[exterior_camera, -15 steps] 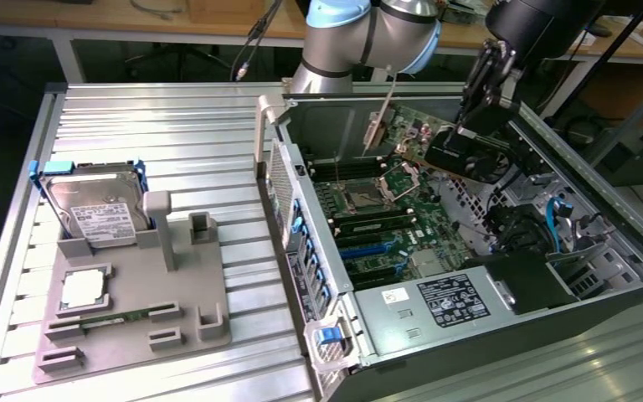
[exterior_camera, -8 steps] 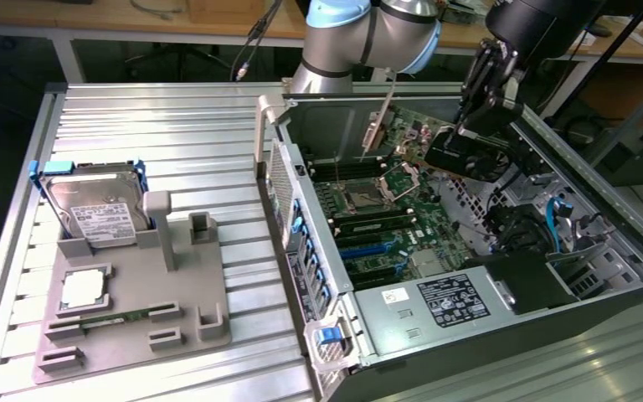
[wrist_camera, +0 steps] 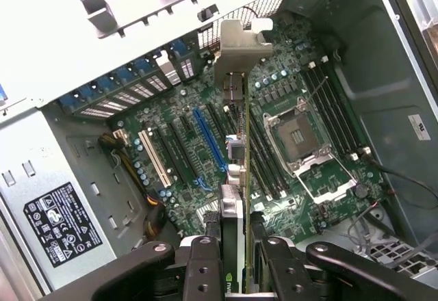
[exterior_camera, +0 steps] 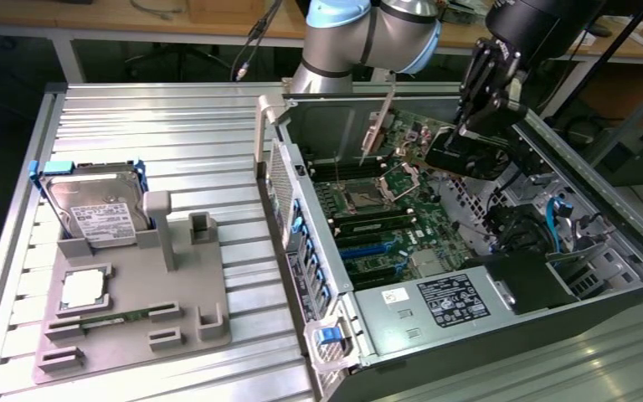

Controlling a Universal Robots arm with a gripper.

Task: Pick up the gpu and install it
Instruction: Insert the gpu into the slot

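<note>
Wrist view: fingers [wrist_camera: 205, 263] of the gripper [wrist_camera: 236, 246] are clamped on the gpu [wrist_camera: 236, 144], one on each side, card seen edge-on. Small green logo on the card near the fingers, can't read it. Silver bracket [wrist_camera: 239, 44] is at the far end, facing the perforated rear wall of the case [wrist_camera: 383, 75]. Card hangs over the motherboard [wrist_camera: 185, 102], at an angle to the blue slot [wrist_camera: 209, 144] and just beside it, between that slot and the CPU socket [wrist_camera: 298, 137]. Black-and-white label [wrist_camera: 61, 222] on the power supply [wrist_camera: 34, 150] has symbols and fine print, not legible.

Exterior view: gpu sits tilted, up in the open side of the case, clear of the board, not seated. White label on the hard drive [exterior_camera: 93, 209] is also unreadable. Room to move: case side is fully open. Blue cables [exterior_camera: 556, 218] and a drive bay [exterior_camera: 578, 268] crowd the exterior view's right end, well apart from the card. Hard drive stands in a grey fixture [exterior_camera: 131, 335] on the exterior view's left, with a memory stick [exterior_camera: 110, 319] lying in it. Everything is on a ribbed metal table [exterior_camera: 154, 126]. Wooden benches [exterior_camera: 98, 21] behind.
</note>
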